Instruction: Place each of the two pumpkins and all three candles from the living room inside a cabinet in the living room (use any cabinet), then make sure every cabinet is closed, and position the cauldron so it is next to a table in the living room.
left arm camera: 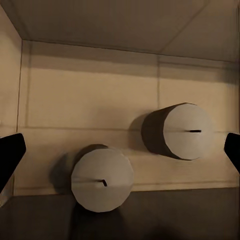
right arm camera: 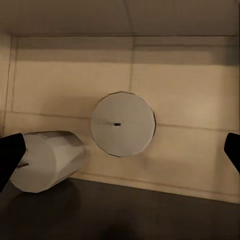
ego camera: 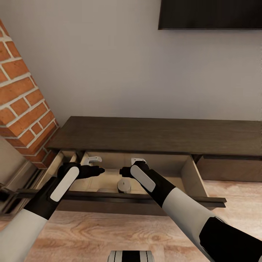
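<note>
A brick column [ego camera: 22, 102] stands at the far left, beside the long dark cabinet [ego camera: 156, 134] against the wall, its wide drawer [ego camera: 189, 174] pulled open. The left gripper [ego camera: 97, 170] hangs over the drawer with its jaws apart and empty; beneath it two candles [left arm camera: 102, 180] stand upright on the tan drawer floor, near each other but apart. The right gripper [ego camera: 125, 171], just beside the left, is also spread and holds nothing; below it one candle [right arm camera: 123, 124] stands upright and another [right arm camera: 47, 160] stands beside it. A dark screen [ego camera: 211, 14] hangs on the wall above.
</note>
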